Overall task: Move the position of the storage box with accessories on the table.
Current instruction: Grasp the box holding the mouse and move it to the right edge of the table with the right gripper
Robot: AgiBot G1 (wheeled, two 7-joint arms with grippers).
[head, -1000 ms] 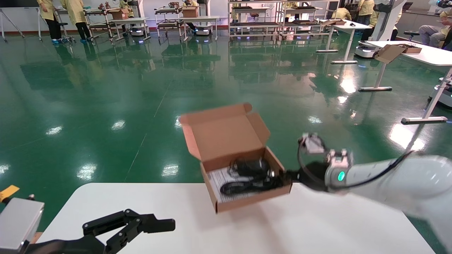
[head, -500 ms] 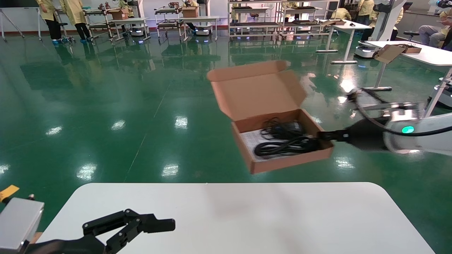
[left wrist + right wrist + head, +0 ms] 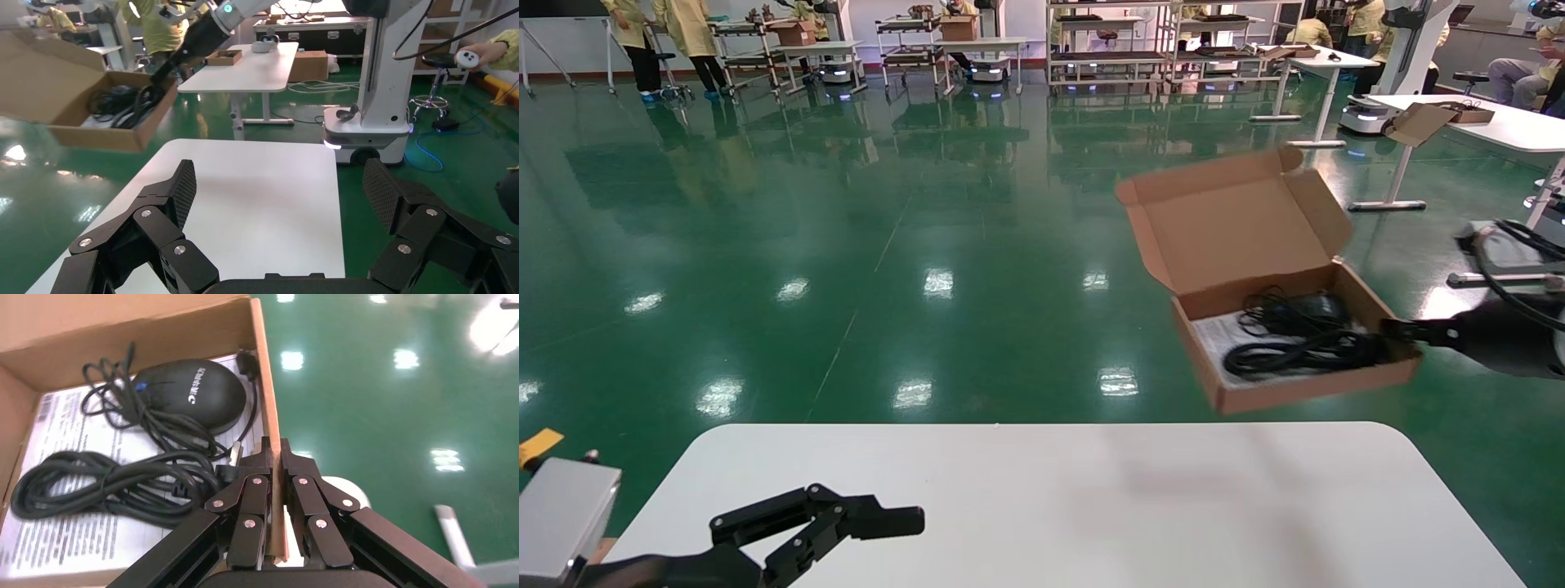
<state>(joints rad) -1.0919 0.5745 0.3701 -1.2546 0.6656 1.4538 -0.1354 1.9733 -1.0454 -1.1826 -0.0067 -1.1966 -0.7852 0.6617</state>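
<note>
The brown cardboard storage box (image 3: 1303, 388), lid open, hangs in the air above the floor just beyond the white table's (image 3: 1042, 506) far right corner. My right gripper (image 3: 1392, 333) is shut on its right side wall (image 3: 267, 398). Inside lie a black mouse (image 3: 190, 392), a coiled black cable (image 3: 104, 484) and a white printed sheet (image 3: 61, 539). The box also shows in the left wrist view (image 3: 92, 131). My left gripper (image 3: 878, 521) is open and empty, high over the table's near left part; the left wrist view shows it (image 3: 278, 190) with jaws wide apart.
Green glossy floor (image 3: 846, 245) lies beyond the table. A white desk (image 3: 1491, 122) with another cardboard box stands far right. A white robot base (image 3: 373, 122) stands beside the table's end in the left wrist view. Carts and people are far back.
My right gripper has lifted the box off the table's far edge and carried it up and to the right, clear of the tabletop. The left arm has not moved.
</note>
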